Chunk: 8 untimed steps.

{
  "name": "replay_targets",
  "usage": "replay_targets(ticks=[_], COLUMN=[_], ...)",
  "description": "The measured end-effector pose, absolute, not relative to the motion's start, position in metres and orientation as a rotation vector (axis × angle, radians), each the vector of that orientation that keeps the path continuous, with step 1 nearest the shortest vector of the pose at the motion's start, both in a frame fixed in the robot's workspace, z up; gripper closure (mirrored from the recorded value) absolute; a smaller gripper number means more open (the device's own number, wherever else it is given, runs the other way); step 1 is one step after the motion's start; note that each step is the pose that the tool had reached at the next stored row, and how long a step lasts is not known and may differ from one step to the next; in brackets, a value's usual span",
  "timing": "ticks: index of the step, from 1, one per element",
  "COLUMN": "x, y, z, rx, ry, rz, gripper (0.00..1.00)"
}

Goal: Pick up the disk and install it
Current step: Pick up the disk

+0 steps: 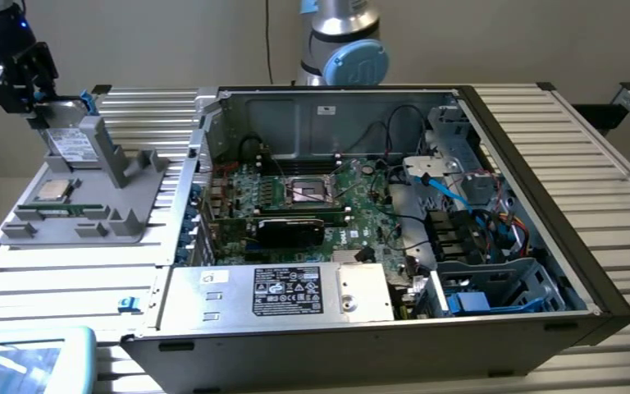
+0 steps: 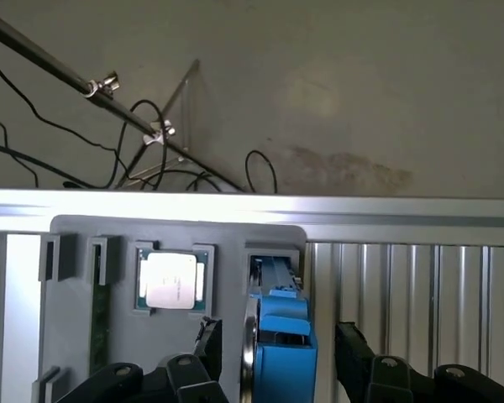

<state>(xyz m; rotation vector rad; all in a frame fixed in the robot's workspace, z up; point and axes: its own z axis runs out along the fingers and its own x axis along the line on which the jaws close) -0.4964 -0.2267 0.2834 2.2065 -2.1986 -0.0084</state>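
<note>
We see the disk (image 1: 68,144) standing up on its edge in a slot of the grey holder (image 1: 96,215). The holder sits on the table (image 1: 63,275), at the exterior view's left, beside the open computer case (image 1: 282,119). The disk is not in the case yet.

The disk is flat and made of silver-grey metal. It has a white label with small print on its wide side. Blue plastic rails (image 2: 282,337) go along its edges. In the wrist view we look at the disk from its thin end, so we mostly see the blue part, with a thin strip of metal next to it.

The jaws are wide open and hold nothing. They hang right over the disk, with one black finger (image 2: 208,337) on each side of it. We see a small gap between each finger and the disk, so they do not touch it.

A small square chip (image 2: 172,280) lies flat in the holder, just beside the disk. A thin green strip (image 2: 99,323) sits in another slot, past the chip.

Inside the case we see a green board (image 1: 326,205), blue cables (image 1: 446,185) and a big silver box with a black label (image 1: 282,291). The arm's base (image 1: 343,49) stands behind the case.
</note>
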Motion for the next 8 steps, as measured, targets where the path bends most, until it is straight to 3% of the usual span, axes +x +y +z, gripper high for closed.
replay_targets(ticks=[8], x=[-0.4964], y=[-0.2269], z=[0.2816], rx=[2.195], ry=[-2.221], rz=[-0.022], gripper=[0.35])
